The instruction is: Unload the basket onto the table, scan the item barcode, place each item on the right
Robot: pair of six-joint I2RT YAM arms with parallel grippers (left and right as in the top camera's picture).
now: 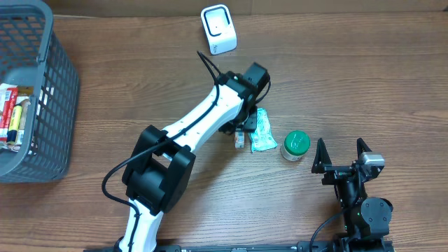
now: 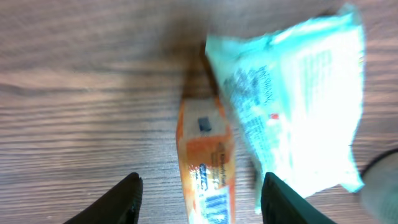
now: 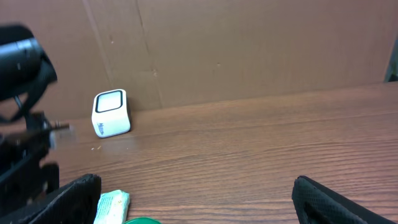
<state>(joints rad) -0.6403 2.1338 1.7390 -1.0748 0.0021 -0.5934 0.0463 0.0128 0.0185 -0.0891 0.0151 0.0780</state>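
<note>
The orange box point(image 2: 205, 168) lies touching the teal packet point(image 2: 298, 106), its long axis running straight between the parted, non-touching fingers point(image 2: 127, 199) of the left gripper point(image 2: 202, 202), which is far nearer the packet than the wide-open right gripper point(image 1: 341, 145).
</note>
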